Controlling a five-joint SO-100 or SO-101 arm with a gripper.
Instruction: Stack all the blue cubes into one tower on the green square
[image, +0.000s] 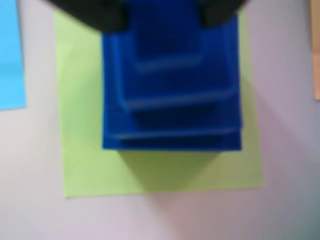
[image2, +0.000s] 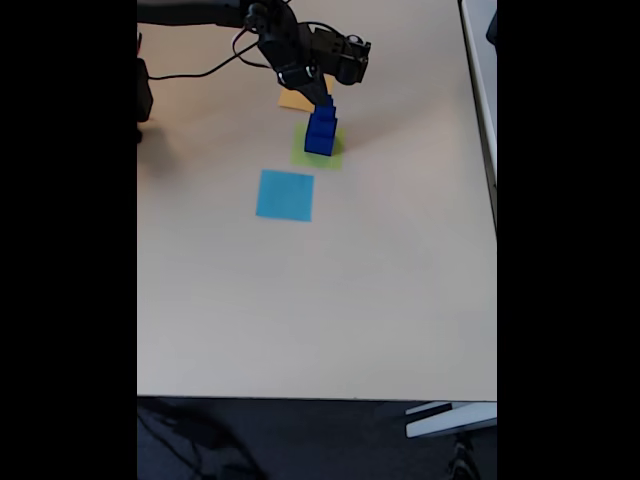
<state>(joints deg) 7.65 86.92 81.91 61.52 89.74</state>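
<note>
Four blue cubes (image: 170, 125) stand as one tower on the green square (image: 95, 170), largest at the bottom and smallest on top. In the wrist view my gripper (image: 162, 15) reaches in from the top edge, its two dark fingers pressed against either side of the smallest, top cube (image: 167, 45). The fixed view shows the same tower (image2: 320, 133) on the green square (image2: 338, 158) at the far side of the table, with the gripper (image2: 322, 100) right at its top. The picture is blurred.
A light-blue paper square (image2: 285, 194) lies in front of the tower and shows at the left edge of the wrist view (image: 10, 55). An orange-yellow square (image2: 293, 100) lies behind, partly under the arm. Cables trail at the back left. The table's right edge (image2: 494, 200) is near.
</note>
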